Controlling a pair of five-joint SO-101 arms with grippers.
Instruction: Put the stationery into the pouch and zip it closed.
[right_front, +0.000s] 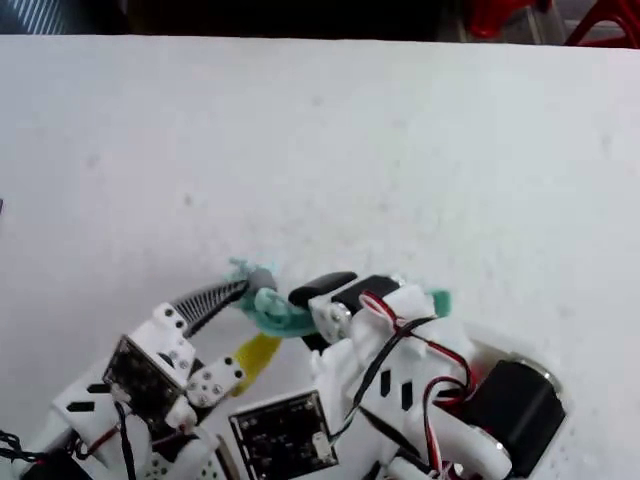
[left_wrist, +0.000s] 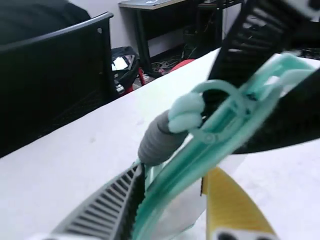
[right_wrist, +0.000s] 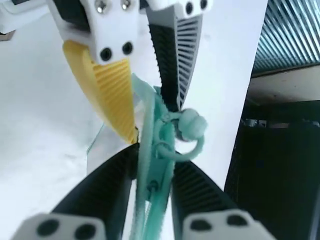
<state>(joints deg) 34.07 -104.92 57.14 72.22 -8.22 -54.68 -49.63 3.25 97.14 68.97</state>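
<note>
The work surface is a flat white matte table. Red tubular chair frames stand beyond its far edge. A black chair back with a curved rim stands close beside the table. Behind it are a pale grey wall, a light-topped desk on black legs and loose floor cables. A blue-grey ribbed panel sits above dark furniture.

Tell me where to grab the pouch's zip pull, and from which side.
Probably pinch the ring beside the pale knob, coming from the grey finger's side: the loop juts clear of the pouch edge there.
</note>
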